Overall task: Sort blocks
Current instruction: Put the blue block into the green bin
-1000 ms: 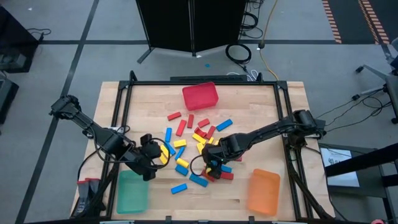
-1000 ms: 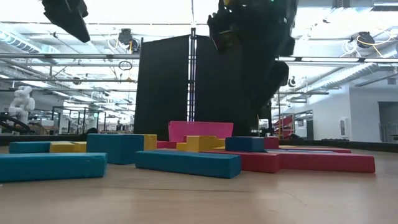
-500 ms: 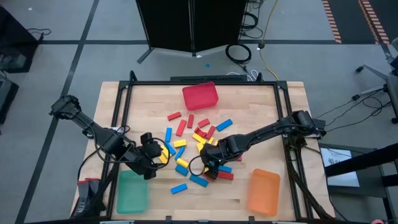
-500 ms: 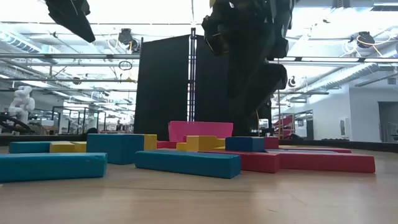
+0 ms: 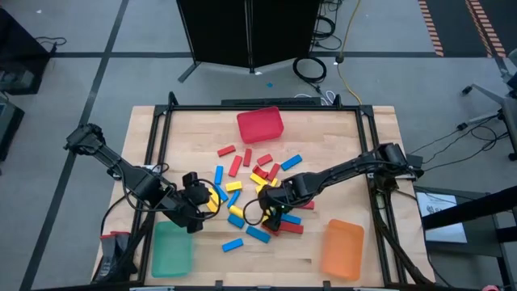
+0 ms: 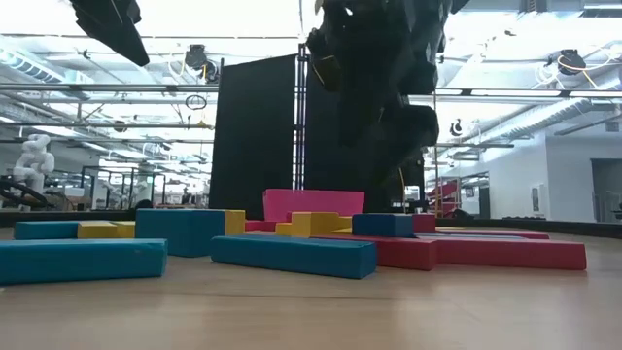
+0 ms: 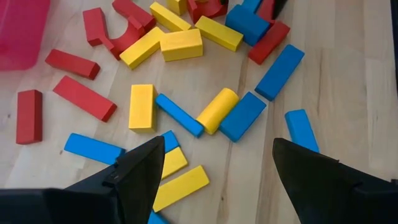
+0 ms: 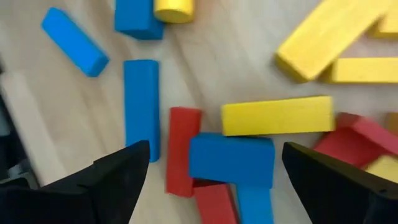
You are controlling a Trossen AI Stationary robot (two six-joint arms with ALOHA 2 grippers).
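Over on the left side: left gripper (image 5: 196,202) hangs at about 8 o'clock of the table (image 5: 323,129), jaws spread and empty, just above the green bin (image 5: 172,247), waiting near the yellow and blue strays.
Pile: the blocks (image 5: 250,190) sit scattered mid-table, from below the red bin (image 5: 260,124) down toward 6 o'clock.
Right gripper: right gripper (image 5: 271,212) hovers over the pile's 5 o'clock edge, jaws wide, gripping nothing.
Target, my guess: the blue block (image 8: 231,159) lying across a red block (image 8: 182,149), right between the fingers.
Doing it well: I'd come straight down and pinch across its short side, so the yellow block (image 8: 277,116) touching it doesn't get dragged along.
Orange bin: orange bin (image 5: 342,249) at 5 o'clock, near.
Hard to see: low view shows only dark arm bulk, no fingertips; the arm hides some of the pile from above.
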